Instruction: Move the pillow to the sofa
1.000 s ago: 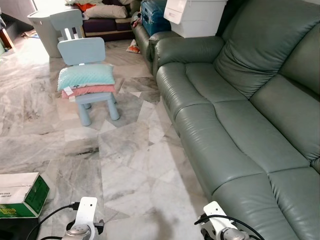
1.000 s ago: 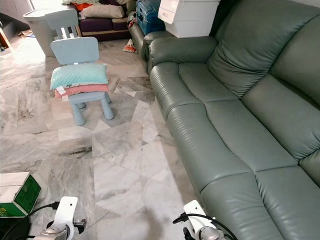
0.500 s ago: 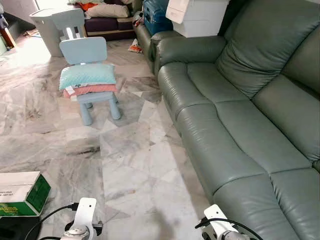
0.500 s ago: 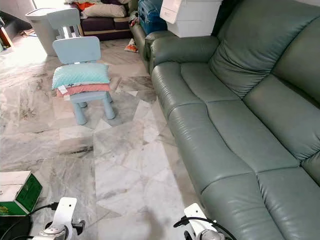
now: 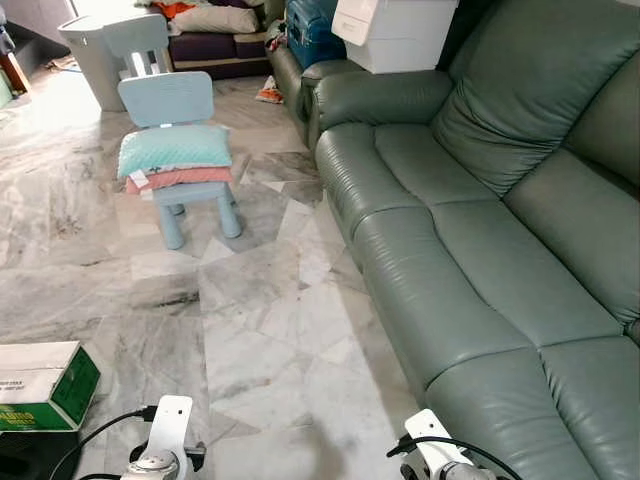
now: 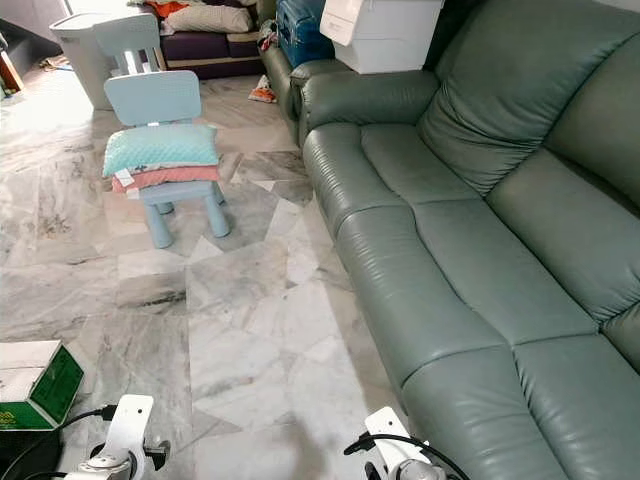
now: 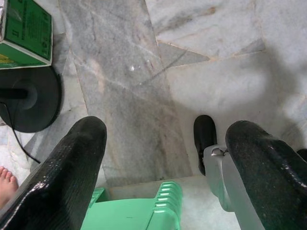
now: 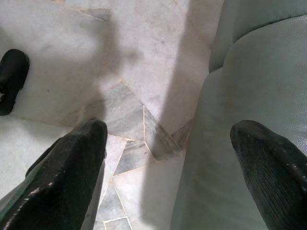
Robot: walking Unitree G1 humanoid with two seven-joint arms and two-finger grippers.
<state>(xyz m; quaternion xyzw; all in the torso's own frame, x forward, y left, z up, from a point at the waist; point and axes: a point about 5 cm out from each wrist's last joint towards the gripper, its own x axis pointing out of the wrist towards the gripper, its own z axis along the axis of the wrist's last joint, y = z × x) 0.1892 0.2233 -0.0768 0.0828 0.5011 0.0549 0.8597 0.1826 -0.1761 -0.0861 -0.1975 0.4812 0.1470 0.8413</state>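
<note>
Left eye view looked down across a marble floor (image 5: 270, 330) with a long green leather sofa (image 5: 470, 250) running along the right side and a small pale-blue child's chair (image 5: 175, 135) standing far off to the left. The pillow (image 5: 173, 150), a mint-green one, lay on that chair's seat atop a pink cushion (image 5: 180, 179), well apart from the robot and a short way left of the sofa's far end. The step in hand looked like the approach: nothing had been picked up, and both arms hung low at the near edge of the scene. The left gripper (image 7: 158, 158) pointed at bare floor with its two black fingers spread wide and nothing between them; the right gripper (image 8: 168, 163) was likewise parted and empty, hanging beside the sofa's front edge. The next move would call for walking forward and left to the chair, then bringing the arms up on either side of the mint pillow so that it lifts off without dragging the pink one along, and finally turning right to the sofa seat. As for writing, a green and white carton (image 5: 45, 385) sat near left on the floor; it carried print on its side, but the lettering was too small to read in any view.
</note>
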